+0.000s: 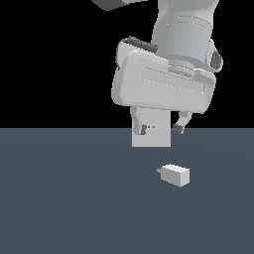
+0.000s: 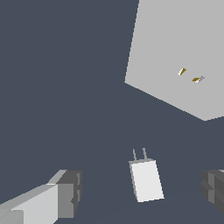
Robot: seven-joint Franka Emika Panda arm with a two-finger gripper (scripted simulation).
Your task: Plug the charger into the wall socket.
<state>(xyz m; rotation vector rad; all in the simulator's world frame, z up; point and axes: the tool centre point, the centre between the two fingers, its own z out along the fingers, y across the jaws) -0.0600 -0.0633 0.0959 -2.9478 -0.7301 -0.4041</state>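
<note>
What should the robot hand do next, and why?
Probably move back from the wall socket while going down, to get over the charger, and then close on it. The gripper is open and holds nothing, the charger lies on the floor, not yet between its fingers, prongs toward the wall socket.

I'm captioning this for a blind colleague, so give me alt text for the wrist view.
A small white charger lies on a dark floor, seen between the two fingertips of an open gripper, untouched, its two prongs pointing toward the socket. The socket is a light-grey plate with two small orange-brown holes, standing apart from the charger.
</note>
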